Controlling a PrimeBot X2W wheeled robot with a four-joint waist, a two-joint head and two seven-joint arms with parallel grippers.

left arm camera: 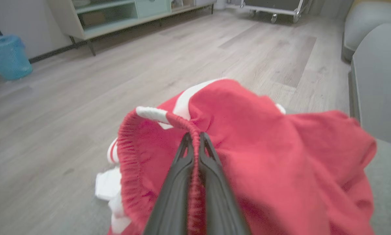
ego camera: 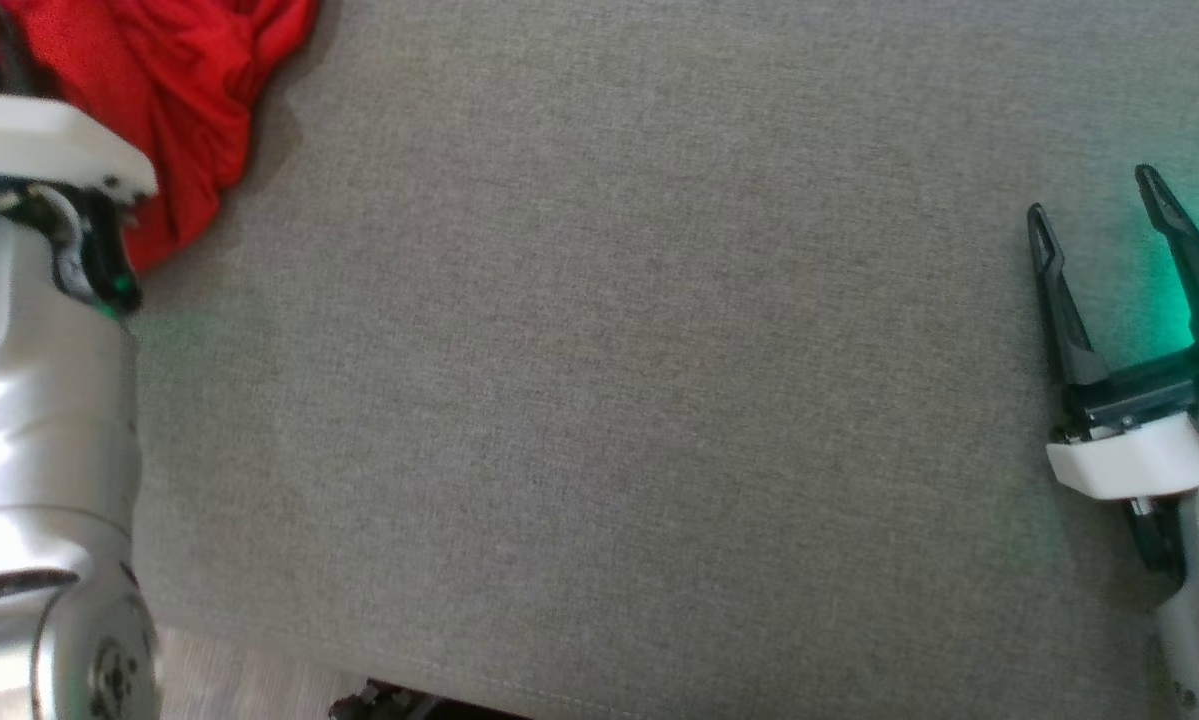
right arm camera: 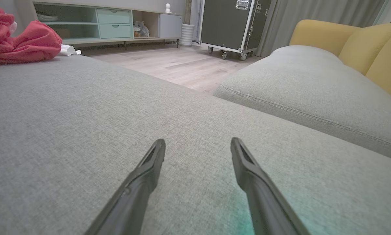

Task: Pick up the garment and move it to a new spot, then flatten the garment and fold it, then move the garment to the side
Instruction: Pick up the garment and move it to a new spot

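Red garment (ego camera: 189, 110) lies bunched at the far left corner of the grey cushion (ego camera: 609, 400) in my head view, my right gripper (ego camera: 1092, 195) spread wide, well apart from it. Left wrist view: my left gripper (left arm camera: 195, 135) pinches its elastic waistband (left arm camera: 130, 147) (white trim beside). Right wrist view: fingers (right arm camera: 149, 163) parted above the cushion.

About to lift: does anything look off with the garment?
The garment lies crumpled by the cushion edge, its waistband bunched where the left pincer clamps it. Nothing spilled or damaged.
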